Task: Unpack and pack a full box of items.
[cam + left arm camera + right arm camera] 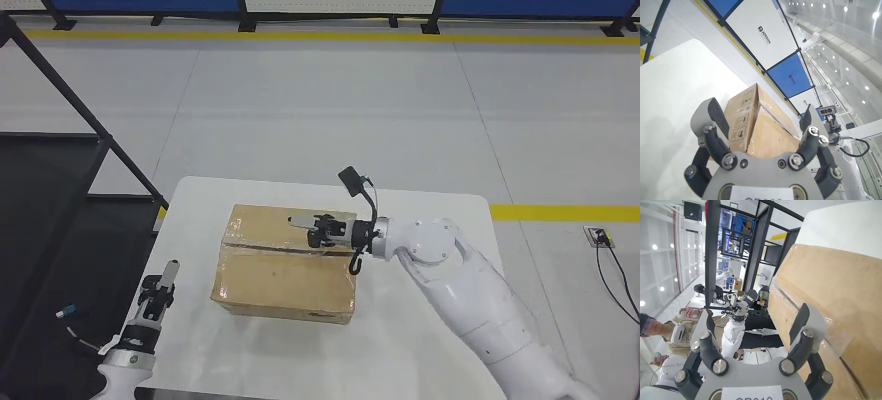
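A closed cardboard box (287,262), its top seam sealed with clear tape, sits in the middle of the white table (430,330). My right gripper (300,221) lies sideways over the far part of the box top. It is open (755,321), with one finger (800,321) just above the taped seam of the box (829,285) and the other higher up. My left gripper (166,272) stands near the table's front left corner, apart from the box. It is open and holds nothing (762,115), facing a corner of the box (770,130).
A black metal frame (70,160) stands beside the table's left edge. White table surface lies free to the right of the box and in front of it. A cable (612,272) runs on the floor at the far right.
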